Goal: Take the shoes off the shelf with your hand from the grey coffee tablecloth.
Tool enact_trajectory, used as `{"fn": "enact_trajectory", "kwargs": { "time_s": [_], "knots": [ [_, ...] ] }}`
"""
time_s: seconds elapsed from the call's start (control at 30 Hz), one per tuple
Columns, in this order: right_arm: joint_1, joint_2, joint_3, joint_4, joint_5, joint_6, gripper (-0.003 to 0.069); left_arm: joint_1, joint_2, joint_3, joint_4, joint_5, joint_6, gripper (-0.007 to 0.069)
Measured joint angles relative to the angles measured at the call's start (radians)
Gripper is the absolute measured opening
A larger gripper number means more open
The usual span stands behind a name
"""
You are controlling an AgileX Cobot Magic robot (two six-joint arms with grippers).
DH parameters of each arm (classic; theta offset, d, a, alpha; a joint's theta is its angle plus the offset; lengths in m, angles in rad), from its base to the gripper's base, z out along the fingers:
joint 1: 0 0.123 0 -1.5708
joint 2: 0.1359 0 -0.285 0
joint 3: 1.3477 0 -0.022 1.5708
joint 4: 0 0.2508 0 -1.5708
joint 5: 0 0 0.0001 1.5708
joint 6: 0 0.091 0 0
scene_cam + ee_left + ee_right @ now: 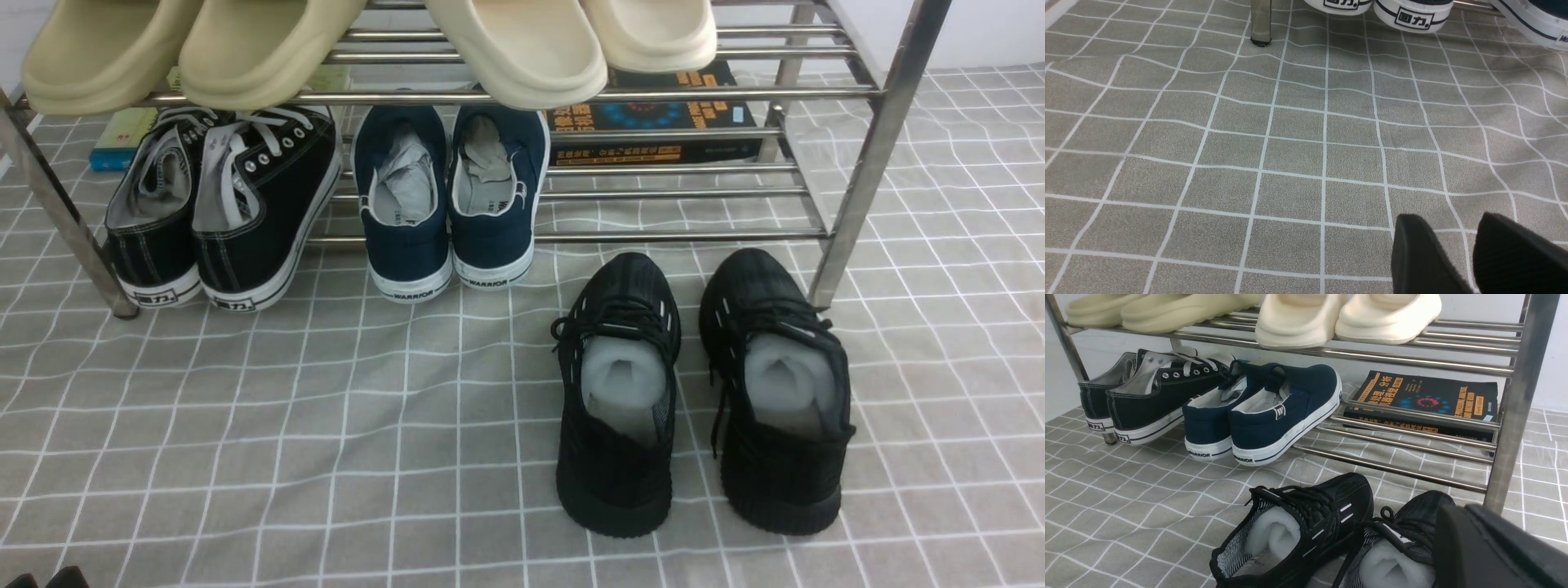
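**shoefan:** What are the grippers up to?

**rackwatcher:** The blurry black right gripper looks closed on nothing, jaws pressed together. It's in front of part of one shoe in its wrist view, and that close-up is too soft for me to swear whether they touch. The black left gripper has its fingers a bit apart, just cloth showing between them.

**shoefan:** And the shoes we care about?

**rackwatcher:** The all-black knit sneakers with black laces and pale grey insides are both down on the grey-taupe tablecloth with the thin white grid. They sit side by side with a gap, soles down, toes toward the shiny silver tube-rail shoe rack.

**shoefan:** So is it done?

**rackwatcher:** Pretty much, I'd say. Both are off the rack, and neither one is in a grip. The black canvas sneakers with white soles and the navy "WARRIOR" slip-ons are on the lower level, which is fine, they're not part of the job.

**shoefan:** Anything left?

**rackwatcher:** IMO just backing the right arm away without snagging those loose laces.
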State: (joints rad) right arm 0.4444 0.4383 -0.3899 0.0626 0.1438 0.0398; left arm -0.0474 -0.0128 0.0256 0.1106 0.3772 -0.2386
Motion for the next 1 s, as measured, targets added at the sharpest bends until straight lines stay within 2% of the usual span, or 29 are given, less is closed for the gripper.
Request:
{"fn": "enact_trajectory", "kwargs": {
  "time_s": [0.2, 0.43, 0.5, 0.7, 1.0],
  "knots": [
    [-0.025, -0.047, 0.121, -0.001, -0.003, 0.000, 0.0002, 0.000, 0.000, 0.000, 0.000, 0.000, 0.000, 0.0240],
    [-0.208, -0.255, 0.335, -0.013, 0.026, 0.000, 0.0007, 0.000, 0.000, 0.000, 0.000, 0.000, 0.000, 0.0240],
    [-0.280, -0.358, 0.398, -0.020, 0.082, 0.000, 0.0011, 0.000, 0.000, 0.000, 0.000, 0.000, 0.000, 0.0240],
    [-0.408, -0.448, 0.409, -0.025, 0.222, 0.001, 0.0018, 0.000, 0.000, 0.000, 0.001, 0.000, 0.000, 0.0240],
    [-0.423, -0.449, 0.405, -0.023, 0.245, 0.001, 0.0031, 0.000, 0.000, 0.000, 0.002, 0.000, 0.000, 0.0240]
  ]
}}
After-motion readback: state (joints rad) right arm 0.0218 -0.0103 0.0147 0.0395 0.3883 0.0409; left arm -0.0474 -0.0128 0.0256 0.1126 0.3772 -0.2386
